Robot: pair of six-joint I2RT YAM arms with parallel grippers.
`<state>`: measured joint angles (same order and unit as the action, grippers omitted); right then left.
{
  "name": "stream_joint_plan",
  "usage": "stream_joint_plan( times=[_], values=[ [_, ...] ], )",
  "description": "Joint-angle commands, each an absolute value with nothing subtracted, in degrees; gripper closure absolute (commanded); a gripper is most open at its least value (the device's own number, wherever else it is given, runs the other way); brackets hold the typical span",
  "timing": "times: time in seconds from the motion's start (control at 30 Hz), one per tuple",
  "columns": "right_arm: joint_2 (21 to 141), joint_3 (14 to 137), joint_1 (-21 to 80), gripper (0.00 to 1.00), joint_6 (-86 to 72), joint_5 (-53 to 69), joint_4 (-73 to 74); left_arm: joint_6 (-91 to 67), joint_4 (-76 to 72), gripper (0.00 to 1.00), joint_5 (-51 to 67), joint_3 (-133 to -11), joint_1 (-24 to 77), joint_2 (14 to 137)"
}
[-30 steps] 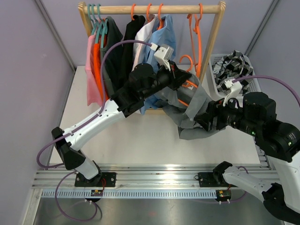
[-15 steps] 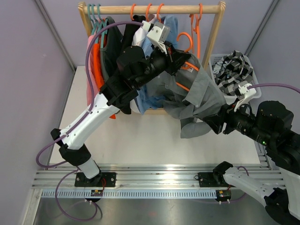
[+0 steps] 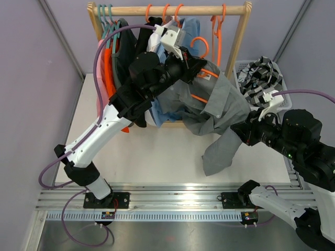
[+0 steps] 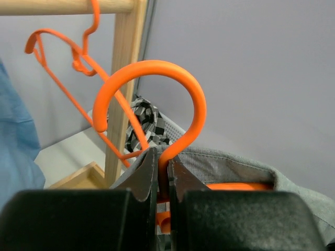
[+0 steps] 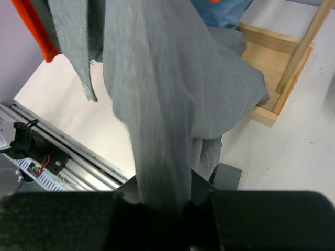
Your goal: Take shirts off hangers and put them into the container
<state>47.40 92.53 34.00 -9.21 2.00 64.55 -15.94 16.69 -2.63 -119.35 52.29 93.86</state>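
right gripper [image 3: 242, 134] has pulled back to the right and closed: its fingers now pinch the grey shirt [image 3: 222, 99], hem hanging loose below. left gripper [image 4: 162, 168] stays clamped on the neck of the orange hanger [image 4: 175, 78], just in front of the wooden rack [image 3: 172, 9], shirt collar on it. plaid shirt [image 3: 259, 73] lies in the white laundry basket [image 3: 286, 100].

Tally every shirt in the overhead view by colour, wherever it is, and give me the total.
pink shirt: 1
orange shirt: 1
dark grey shirt: 1
black shirt: 1
white shirt: 1
light blue shirt: 1
grey shirt: 1
plaid shirt: 1
Total: 8
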Motion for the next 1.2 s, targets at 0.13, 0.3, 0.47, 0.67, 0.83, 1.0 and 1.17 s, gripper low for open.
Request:
stream_joint_plan(
  times=[0.13,0.3,0.47,0.67,0.83,1.0,1.17],
  values=[
    [44.65,92.9,34.1,1.0,-10.81,-7.11,67.24,-13.1,5.54,1.0,-20.01,-117.25,44.03,84.47],
    [43.07,93.52,34.1,1.0,-11.95,-16.86,66.71,-6.77,4.83,1.0,-26.62,-117.07,44.03,82.27],
    [42.98,92.29,34.1,1.0,-12.39,-20.92,65.83,-6.94,3.61,1.0,-26.37,-112.52,43.95,79.9],
    [43.6,93.69,34.01,1.0,-15.37,-36.16,68.81,-6.16,0.97,1.0,-27.42,-109.07,43.86,76.2],
    [40.71,95.01,34.1,1.0,-20.21,-49.46,68.91,-5.54,1.05,1.0,-26.89,-108.46,43.86,74.53],
    [38.67,94.57,34.1,1.0,-21.62,-55.37,67.67,-7.29,0.53,1.0,-25.67,-106.26,43.86,72.34],
    [40.86,93.08,34.1,1.0,-21.27,-53.97,69.25,-13.61,0.44,1.0,-19.53,-103.36,43.95,70.93]
  ],
)
